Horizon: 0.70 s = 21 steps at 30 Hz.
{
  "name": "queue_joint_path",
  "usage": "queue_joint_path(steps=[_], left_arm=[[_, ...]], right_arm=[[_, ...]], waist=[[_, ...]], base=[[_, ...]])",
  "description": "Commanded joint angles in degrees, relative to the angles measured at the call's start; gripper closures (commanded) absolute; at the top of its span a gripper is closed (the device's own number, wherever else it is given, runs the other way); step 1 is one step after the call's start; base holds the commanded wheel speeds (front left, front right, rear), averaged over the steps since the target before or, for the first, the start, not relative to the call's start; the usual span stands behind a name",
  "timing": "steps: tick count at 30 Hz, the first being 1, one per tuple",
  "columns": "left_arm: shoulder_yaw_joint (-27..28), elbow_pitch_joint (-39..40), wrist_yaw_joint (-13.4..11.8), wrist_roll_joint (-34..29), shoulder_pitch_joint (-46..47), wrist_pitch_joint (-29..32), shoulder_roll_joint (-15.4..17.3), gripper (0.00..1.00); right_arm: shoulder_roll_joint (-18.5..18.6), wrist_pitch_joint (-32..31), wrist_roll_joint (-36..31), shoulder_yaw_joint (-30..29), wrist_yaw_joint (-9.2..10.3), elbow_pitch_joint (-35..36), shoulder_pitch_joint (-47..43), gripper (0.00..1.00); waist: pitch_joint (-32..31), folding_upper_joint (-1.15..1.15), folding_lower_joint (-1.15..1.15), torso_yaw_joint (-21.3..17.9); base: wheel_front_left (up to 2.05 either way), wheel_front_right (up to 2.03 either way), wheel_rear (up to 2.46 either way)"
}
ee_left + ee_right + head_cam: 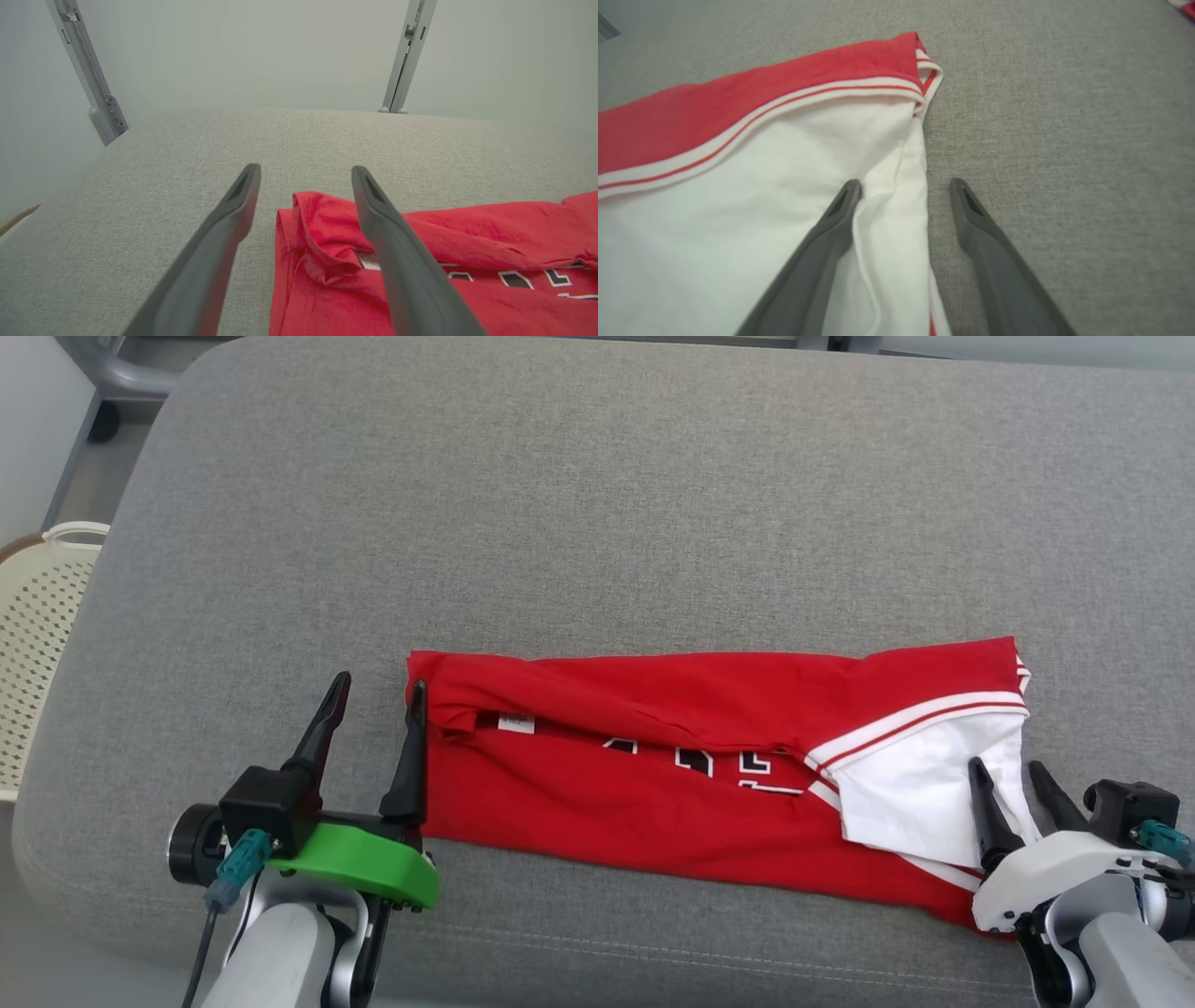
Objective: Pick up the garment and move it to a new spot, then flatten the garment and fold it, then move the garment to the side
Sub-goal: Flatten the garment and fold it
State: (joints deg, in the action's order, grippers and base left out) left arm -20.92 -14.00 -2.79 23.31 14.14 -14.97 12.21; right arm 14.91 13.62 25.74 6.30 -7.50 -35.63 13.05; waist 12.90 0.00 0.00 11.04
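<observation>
Where the head view looks down on the padded grey bench point(560, 523), we see the garment point(653, 775) as a long folded red strip running from the centre toward 4 o'clock. Part-hidden dark lettering point(700, 761) crosses its middle, a small white label point(515, 722) sits under the upper fold, and a white panel point(915, 784) edged in red-and-white striped trim closes its 3 o'clock end.

We find the left tool point(380, 683) at 7 o'clock, spread wide and pinching nothing. One finger stands at the strip's 9 o'clock edge and the other over bare bench. Its wrist view shows the left tool point(306, 170) straddling that edge: red garment point(317, 289) under the 4 o'clock finger, grey bench point(327, 135) under the 8 o'clock one. Two metal struts point(406, 56) rise at 11 and 1 o'clock.

The right tool point(1006, 767) sits at 4 o'clock, also spread. In its wrist view the right tool point(906, 183) brackets the white hem – one finger over the garment point(738, 186), the other over the bench point(1064, 140). The finger over the garment touches the cloth.

A cream perforated basket point(37, 644) stands at 9 o'clock, beside the bench.
</observation>
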Motion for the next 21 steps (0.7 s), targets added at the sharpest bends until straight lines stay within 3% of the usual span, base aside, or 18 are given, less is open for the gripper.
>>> queue_joint_path(steps=[1,9,21], left_arm=[[0.35,-0.19,0.3,-0.65,0.95,-0.19,-0.09,0.0],[1.87,-0.12,0.75,-1.43,0.78,-0.19,-0.68,0.0],[3.33,-0.04,1.71,-2.78,0.85,-0.19,-1.54,0.0]], right_arm=[[-0.47,-0.87,1.08,1.57,0.01,-1.19,-0.38,1.0],[1.98,0.05,5.87,4.8,0.1,-0.23,0.8,1.0],[8.74,1.59,6.28,-7.41,0.09,-1.7,-0.57,1.0]], waist=[[0.06,0.0,0.0,-0.35],[0.3,0.0,0.0,-2.12],[0.79,0.0,0.0,-5.55]], base=[[0.0,0.0,0.0],[0.0,0.0,0.0],[0.0,0.0,0.0]])
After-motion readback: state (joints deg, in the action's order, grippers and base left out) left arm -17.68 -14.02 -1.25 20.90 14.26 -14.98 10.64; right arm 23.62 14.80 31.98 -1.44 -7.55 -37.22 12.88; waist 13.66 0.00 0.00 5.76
